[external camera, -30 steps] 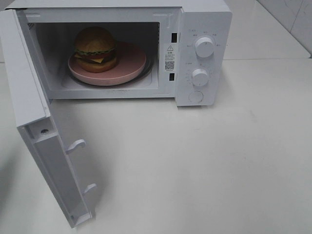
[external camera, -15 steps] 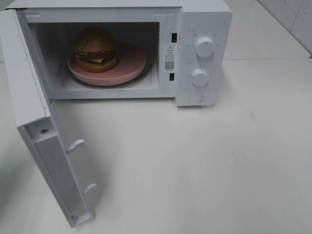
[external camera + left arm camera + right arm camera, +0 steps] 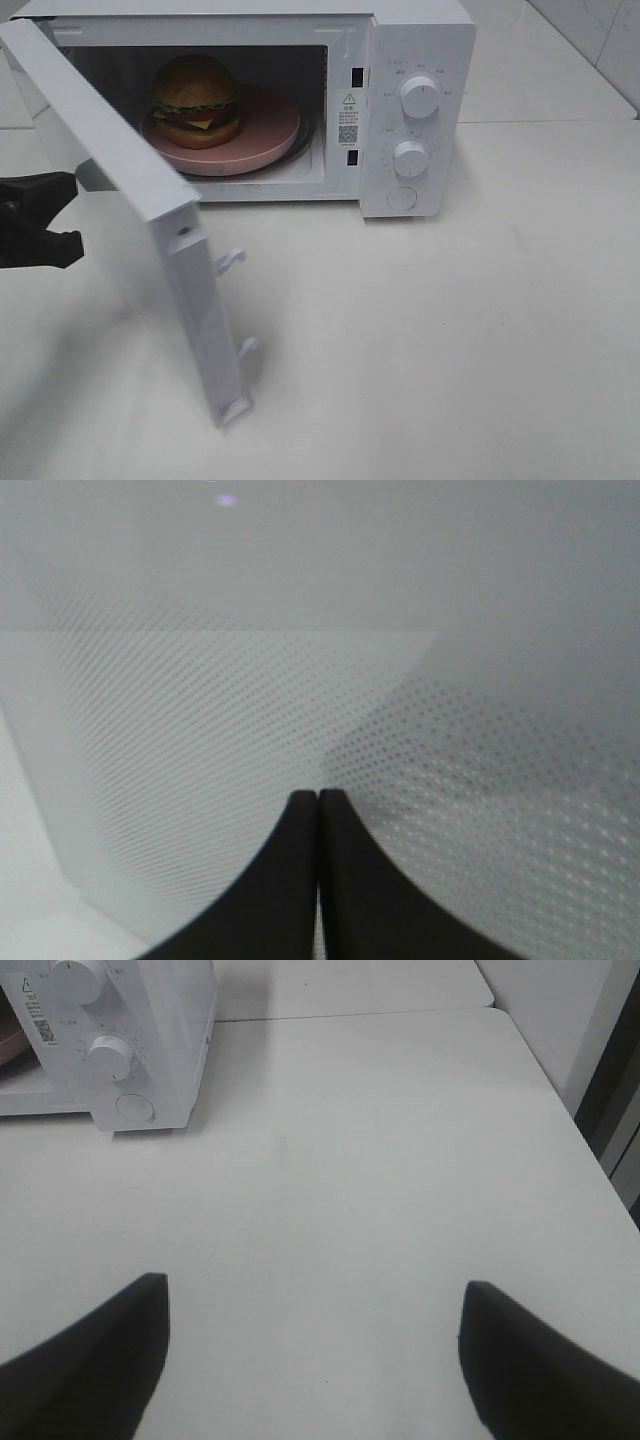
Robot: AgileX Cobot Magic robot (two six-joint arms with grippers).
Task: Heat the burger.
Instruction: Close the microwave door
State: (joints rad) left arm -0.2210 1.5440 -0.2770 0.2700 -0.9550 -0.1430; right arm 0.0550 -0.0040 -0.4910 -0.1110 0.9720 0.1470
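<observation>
The burger (image 3: 196,100) sits on its pink plate (image 3: 268,128) inside the white microwave (image 3: 420,40). The microwave door (image 3: 130,200) stands partly swung in, hinged on the left. My left gripper (image 3: 60,215) is at the door's outer face near the left edge. In the left wrist view its fingertips (image 3: 318,798) are shut together with nothing between them, right up against the door's dotted window (image 3: 200,730). My right gripper (image 3: 315,1360) is open and empty over bare table to the right of the microwave (image 3: 150,1030). It is out of the high view.
Two knobs (image 3: 419,96) (image 3: 410,158) and a round button (image 3: 401,198) are on the microwave's right panel. Door latches (image 3: 232,260) stick out of the door's free edge. The white table (image 3: 450,330) runs to the front and right.
The door has swung part of the way toward the microwave's opening. My left gripper has come into the high view from the left, behind the door.
</observation>
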